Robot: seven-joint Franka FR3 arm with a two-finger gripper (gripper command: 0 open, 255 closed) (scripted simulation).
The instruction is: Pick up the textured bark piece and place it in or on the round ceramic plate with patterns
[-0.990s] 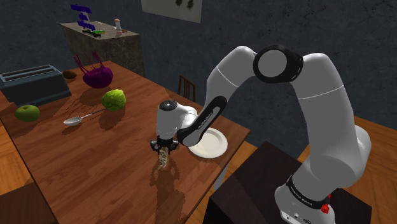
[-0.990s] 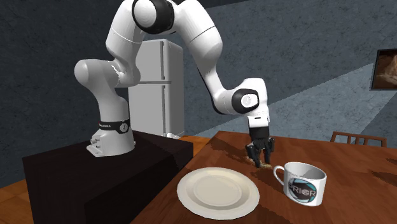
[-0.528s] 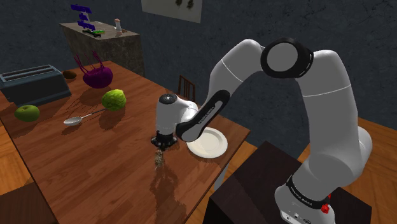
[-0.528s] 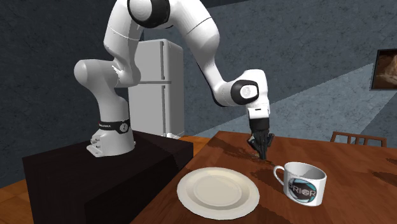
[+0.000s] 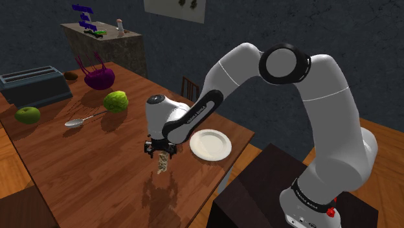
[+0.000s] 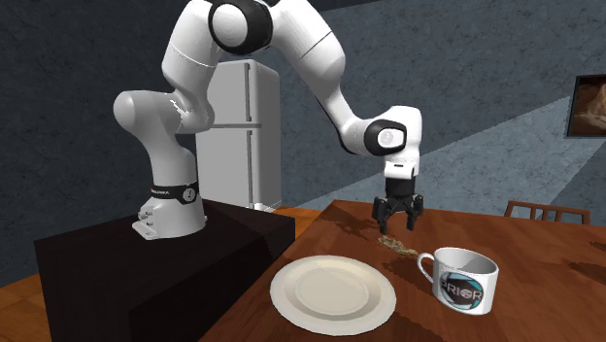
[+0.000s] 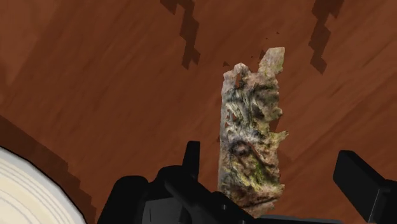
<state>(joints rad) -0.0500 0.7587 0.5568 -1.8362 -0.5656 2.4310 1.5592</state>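
Presently we note the gripper (image 6: 398,212) hanging over the wooden table (image 5: 97,175), its fingers spread wide and clasping nothing. The bark piece (image 7: 249,146), rough, mottled grey-brown with a touch of green, lies flat on the table straight below the hand and apart from both fingers. From the wrist view we read its long axis as running crosswise to the line that joins the two fingers, so they would close across its narrow width. It sits off centre, though, closer to one finger (image 7: 191,156) than to the other. We judge that the coming move is a plain descent, perhaps with a small sideways shift to centre the bark first. The round white plate (image 5: 210,144) rests near the table's edge, just to the shoulder view's right of the bark, so the carry after a grasp looks short. A white mug (image 6: 464,280) stands beside the plate, on the second exterior view's right.
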